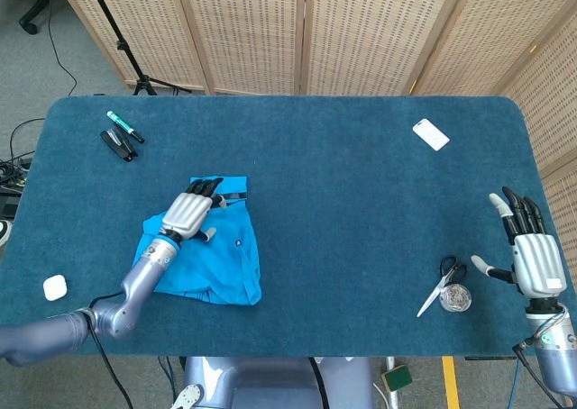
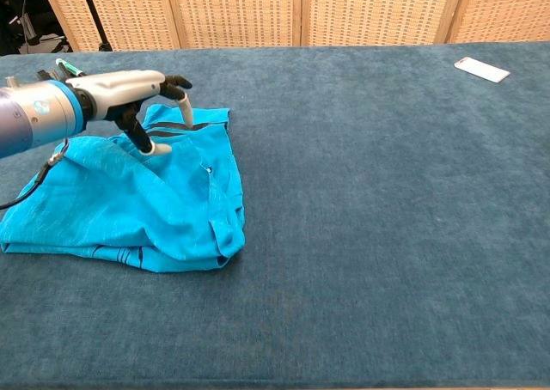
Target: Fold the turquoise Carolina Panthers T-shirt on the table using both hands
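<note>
The turquoise T-shirt [image 1: 225, 256] [image 2: 129, 205] lies bunched and partly folded on the left half of the table. My left hand [image 1: 191, 211] [image 2: 142, 94] hovers low over its upper edge, fingers apart and bent downward; a fingertip touches the cloth near the collar end, and nothing is gripped. My right hand [image 1: 532, 256] stays at the table's far right edge, upright with fingers spread, holding nothing. The chest view does not show the right hand.
Scissors [image 1: 438, 283] and a small round tin [image 1: 458, 297] lie beside the right hand. A white phone [image 1: 431, 134] [image 2: 482, 69] sits at the back right. A pen [image 1: 124, 126] and black stapler [image 1: 118, 145] are at the back left, a white case [image 1: 55, 287] at the front left.
</note>
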Controlling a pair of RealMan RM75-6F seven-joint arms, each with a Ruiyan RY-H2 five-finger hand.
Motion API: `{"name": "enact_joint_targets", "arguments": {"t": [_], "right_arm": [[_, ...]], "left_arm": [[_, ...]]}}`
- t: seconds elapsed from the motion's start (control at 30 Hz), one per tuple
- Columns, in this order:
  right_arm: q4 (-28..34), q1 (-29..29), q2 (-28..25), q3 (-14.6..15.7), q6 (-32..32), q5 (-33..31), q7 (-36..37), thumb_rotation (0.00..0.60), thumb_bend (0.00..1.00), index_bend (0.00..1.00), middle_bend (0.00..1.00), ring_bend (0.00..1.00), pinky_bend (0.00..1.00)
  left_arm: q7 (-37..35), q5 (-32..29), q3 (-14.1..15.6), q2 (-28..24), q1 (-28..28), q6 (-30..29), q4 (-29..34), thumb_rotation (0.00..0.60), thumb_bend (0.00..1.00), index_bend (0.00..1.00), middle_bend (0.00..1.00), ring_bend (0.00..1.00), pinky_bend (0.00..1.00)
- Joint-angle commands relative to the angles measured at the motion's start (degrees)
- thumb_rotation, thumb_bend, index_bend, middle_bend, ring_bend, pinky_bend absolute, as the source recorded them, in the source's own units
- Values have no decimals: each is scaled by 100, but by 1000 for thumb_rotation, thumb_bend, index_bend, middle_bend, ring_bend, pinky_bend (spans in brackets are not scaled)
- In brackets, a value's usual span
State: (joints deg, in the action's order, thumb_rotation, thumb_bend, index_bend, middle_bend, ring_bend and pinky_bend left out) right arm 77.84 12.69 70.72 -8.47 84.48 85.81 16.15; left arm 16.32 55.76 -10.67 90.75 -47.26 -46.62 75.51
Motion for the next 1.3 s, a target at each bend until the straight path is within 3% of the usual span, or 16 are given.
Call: {"name": "enact_joint_targets", "arguments": {"t": [0.03,0.8,1.0,1.3], "right_arm": [[2,1,1,5,-4,5,1,600,0,0,0,0,0],[-3,15,7,17,-49,2,-6,600,0,0,0,0,0],[-8,17,6,16,-61,-8,-10,600,0,0,0,0,0],[1,14,-2,13,-57,-10,-13,600,0,0,0,0,0]], "left_arm": [[-91,38,33,58,25,13,-74,600,316,381,0,0,0],[-448,291,112,316,80,83,-458,600,326,434,0,0,0],[-489,343,117,334,87,87,-467,600,367,532,0,0,0],[-517,444,112,362,92,44,-483,600,421,575,0,0,0]]}}
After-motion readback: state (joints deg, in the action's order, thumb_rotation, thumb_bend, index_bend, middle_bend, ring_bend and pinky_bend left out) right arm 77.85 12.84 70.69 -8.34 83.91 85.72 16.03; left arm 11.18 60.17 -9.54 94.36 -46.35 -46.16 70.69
